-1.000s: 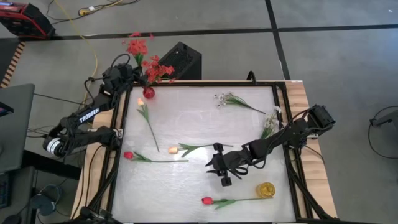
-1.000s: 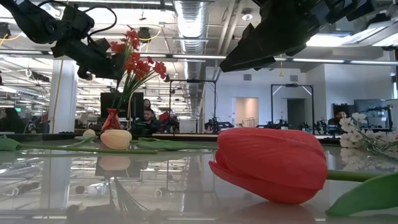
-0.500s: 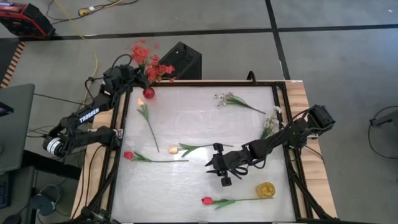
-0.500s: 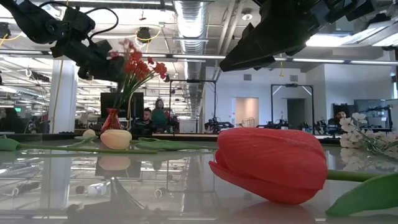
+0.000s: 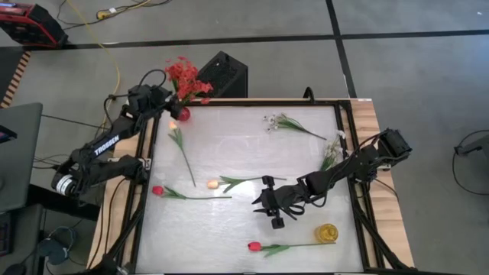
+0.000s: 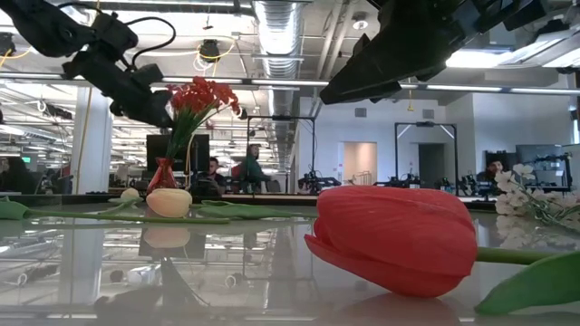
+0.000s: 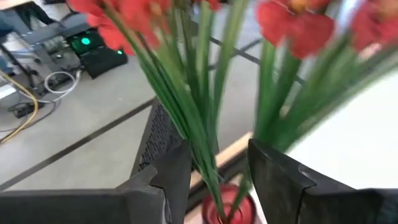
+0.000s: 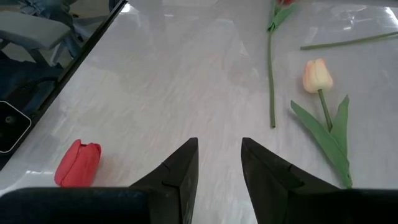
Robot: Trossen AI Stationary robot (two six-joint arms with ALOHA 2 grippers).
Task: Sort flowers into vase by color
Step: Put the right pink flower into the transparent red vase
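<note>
I see my left gripper (image 7: pixel 214 171) at the tabletop's far-left corner, jaws parted around the green stems of the red blooms (image 5: pixel 183 76), not pinching them; the bunch stands in the small red vase (image 5: pixel 182 114). My right gripper (image 8: pixel 219 163) hangs over mid-tabletop, jaws apart and empty, a red tulip (image 8: pixel 78 163) and an orange tulip (image 8: pixel 317 75) lying beyond them. The white tabletop (image 5: pixel 237 145) also carries white sprigs (image 5: pixel 286 122) and a yellow vase (image 5: pixel 327 231). People sit in the workshop behind. The left arm reads "TROSSEN" (image 5: pixel 106 143).
</note>
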